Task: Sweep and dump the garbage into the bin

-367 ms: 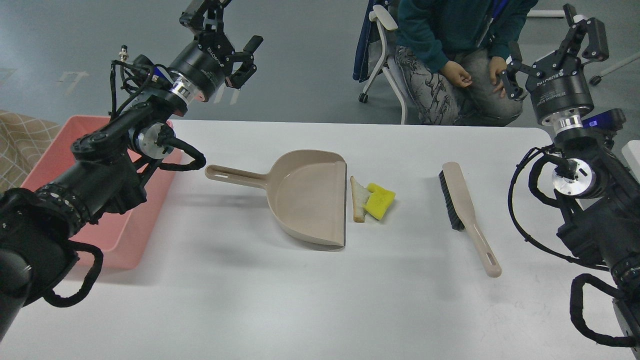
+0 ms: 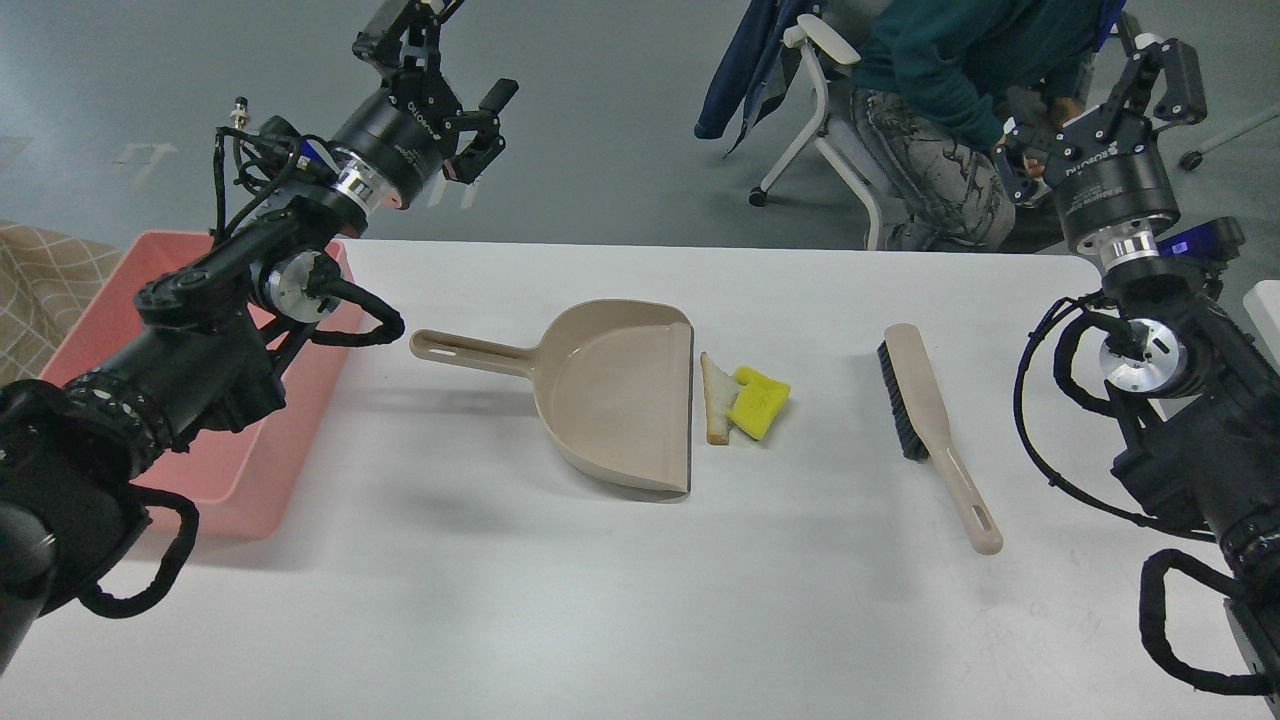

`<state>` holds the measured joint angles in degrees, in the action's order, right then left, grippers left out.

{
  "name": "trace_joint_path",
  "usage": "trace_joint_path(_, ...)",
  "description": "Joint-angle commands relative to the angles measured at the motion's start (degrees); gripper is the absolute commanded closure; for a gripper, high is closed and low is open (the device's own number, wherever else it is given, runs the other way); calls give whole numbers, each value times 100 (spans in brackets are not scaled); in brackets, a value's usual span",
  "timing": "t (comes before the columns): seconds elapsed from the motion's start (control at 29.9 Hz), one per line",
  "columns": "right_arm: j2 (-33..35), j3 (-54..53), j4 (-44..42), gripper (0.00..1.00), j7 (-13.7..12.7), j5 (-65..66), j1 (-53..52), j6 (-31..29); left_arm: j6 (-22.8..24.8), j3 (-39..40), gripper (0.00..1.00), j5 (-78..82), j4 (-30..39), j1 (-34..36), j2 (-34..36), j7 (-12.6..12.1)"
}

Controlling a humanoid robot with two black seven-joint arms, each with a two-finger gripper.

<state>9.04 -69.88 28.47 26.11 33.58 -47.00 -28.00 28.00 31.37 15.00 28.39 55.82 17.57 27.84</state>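
The yellow sponge piece [image 2: 760, 402] and the white bread slice [image 2: 715, 398] lie together on the white table [image 2: 640, 600], just right of the open mouth of the beige dustpan [image 2: 620, 392]. The dustpan's handle points left. A beige brush with black bristles [image 2: 930, 425] lies to the right. The pink bin [image 2: 235, 470] stands at the table's left edge, partly hidden by my left arm. My left gripper [image 2: 440, 55] is open and empty, raised above the far left of the table. My right gripper [image 2: 1100, 90] is open and empty, raised at the far right.
A seated person [image 2: 940, 120] on a wheeled chair is behind the table's far edge, close to my right gripper. Bare tabletop lies in front of the dustpan and brush.
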Motion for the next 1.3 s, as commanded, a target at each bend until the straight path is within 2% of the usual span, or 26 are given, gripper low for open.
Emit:
trace_joint_path(0.0, 10, 273, 19, 0, -1, 0, -72, 0, 0, 1, 2, -6, -27, -1, 19, 16)
trace_joint_path(0.33, 160, 370, -60, 0, -19, 0, -318, 0, 0, 18, 2, -41, -71, 34, 150, -24)
trace_joint_path(0.53, 177, 379, -87, 0, -62, -9, -309, 0, 0, -8, 2, 12, -554, 95, 71, -41)
trace_joint_path(0.7, 177, 379, -87, 0, -387, -9, -257, 0, 0, -8, 2, 21, -546, 87, 63, -24)
trace_joint_path(1.27, 177, 379, -210, 0, -361, -9, -283, 0, 0, -8, 2, 328, -440, 113, -60, 16)
